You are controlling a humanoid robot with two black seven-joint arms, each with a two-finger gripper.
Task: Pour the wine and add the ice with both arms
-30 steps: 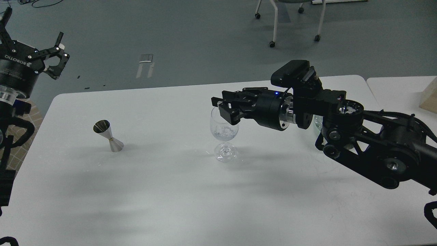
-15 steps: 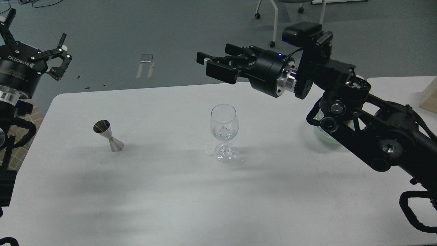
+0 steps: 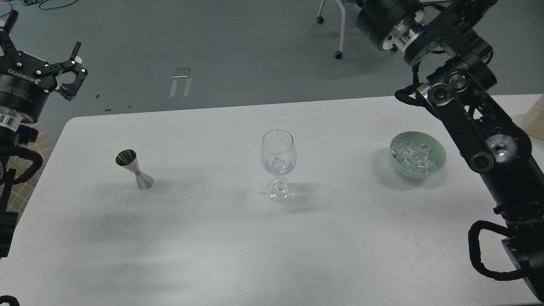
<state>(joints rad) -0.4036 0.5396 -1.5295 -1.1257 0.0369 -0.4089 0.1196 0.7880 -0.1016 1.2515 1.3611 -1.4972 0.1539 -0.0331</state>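
A clear wine glass stands upright at the middle of the white table, with a few small pieces of ice in the bottom of its bowl. A pale green bowl at the right holds many clear ice cubes. A steel jigger stands tilted at the left. My left gripper is open and empty, raised beyond the table's far left corner. My right arm rises above the bowl to the frame's top edge, where only its wrist shows. Its fingers are out of view.
A second white table adjoins at the right, with a light wooden block at the frame edge. Chair legs on castors stand on the grey floor behind the table.
My right gripper has lifted from just over the glass's rim and swung up and right out of the frame, uncovering the green bowl. The left arm has barely moved.
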